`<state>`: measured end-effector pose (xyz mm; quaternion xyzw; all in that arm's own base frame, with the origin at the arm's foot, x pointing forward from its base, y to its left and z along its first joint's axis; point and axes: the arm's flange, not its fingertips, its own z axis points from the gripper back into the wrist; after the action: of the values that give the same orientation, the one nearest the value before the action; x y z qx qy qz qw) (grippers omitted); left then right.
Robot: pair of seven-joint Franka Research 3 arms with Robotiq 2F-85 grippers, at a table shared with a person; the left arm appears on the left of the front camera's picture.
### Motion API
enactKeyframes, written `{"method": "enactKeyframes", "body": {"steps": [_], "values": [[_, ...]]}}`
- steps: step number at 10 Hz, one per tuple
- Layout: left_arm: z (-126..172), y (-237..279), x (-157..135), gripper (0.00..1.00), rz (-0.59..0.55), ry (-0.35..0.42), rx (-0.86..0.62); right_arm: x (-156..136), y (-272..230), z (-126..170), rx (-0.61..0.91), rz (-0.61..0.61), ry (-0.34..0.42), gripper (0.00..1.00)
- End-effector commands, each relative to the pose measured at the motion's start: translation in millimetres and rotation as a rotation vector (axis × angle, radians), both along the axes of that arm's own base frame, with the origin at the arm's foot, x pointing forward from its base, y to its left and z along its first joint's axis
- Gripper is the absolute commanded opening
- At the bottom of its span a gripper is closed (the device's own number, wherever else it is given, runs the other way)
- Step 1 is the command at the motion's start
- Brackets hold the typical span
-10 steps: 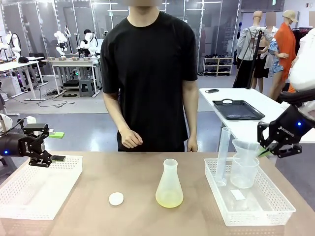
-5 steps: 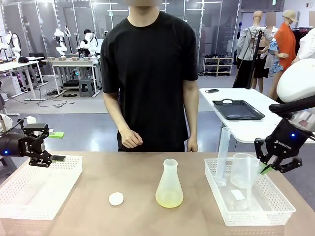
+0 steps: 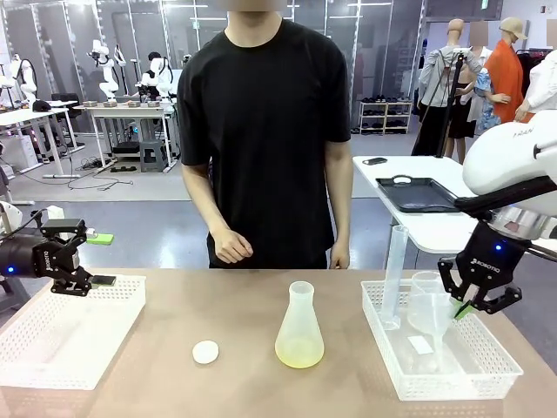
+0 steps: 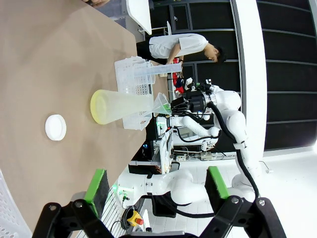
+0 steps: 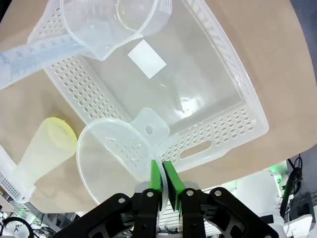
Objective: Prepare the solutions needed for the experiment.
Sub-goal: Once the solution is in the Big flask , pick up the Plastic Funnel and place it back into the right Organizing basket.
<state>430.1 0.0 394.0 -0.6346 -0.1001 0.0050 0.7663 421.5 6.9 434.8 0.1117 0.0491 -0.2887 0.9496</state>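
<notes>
The right gripper (image 3: 466, 306) pinches the funnel (image 3: 431, 300) over the basket (image 3: 452, 383) at the bench's right edge. The left gripper (image 3: 102, 259) is wide open. Yellow liquid (image 3: 299, 352) sits in the flask (image 3: 299, 318) mid-bench.

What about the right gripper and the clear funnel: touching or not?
Touching. The right wrist view shows the right gripper with its green pads pressed on either side of the rim of the funnel.
</notes>
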Motion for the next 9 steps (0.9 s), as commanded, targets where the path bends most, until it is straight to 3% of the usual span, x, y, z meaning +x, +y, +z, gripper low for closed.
{"method": "enactKeyframes", "body": {"steps": [1, 3, 4, 9], "values": [[2.1, -1.4, 1.4, 1.0, 0.004, -0.024, -0.03, 11.2, 1.6, 2.8, -0.016, -0.04, -0.02, 0.24], [2.1, -1.4, 1.4, 1.0, 0.004, -0.024, -0.03, 19.4, 2.2, 2.5, 0.012, -0.062, -0.04, 0.43], [2.1, -1.4, 1.4, 1.0, 0.004, -0.024, -0.03, 7.1, -1.1, 1.5, 0.0, -0.009, -0.015, 0.52], [2.1, -1.4, 1.4, 1.0, 0.004, -0.024, -0.03, 7.1, -1.1, 1.5, 0.0, -0.009, -0.015, 0.52]]}}
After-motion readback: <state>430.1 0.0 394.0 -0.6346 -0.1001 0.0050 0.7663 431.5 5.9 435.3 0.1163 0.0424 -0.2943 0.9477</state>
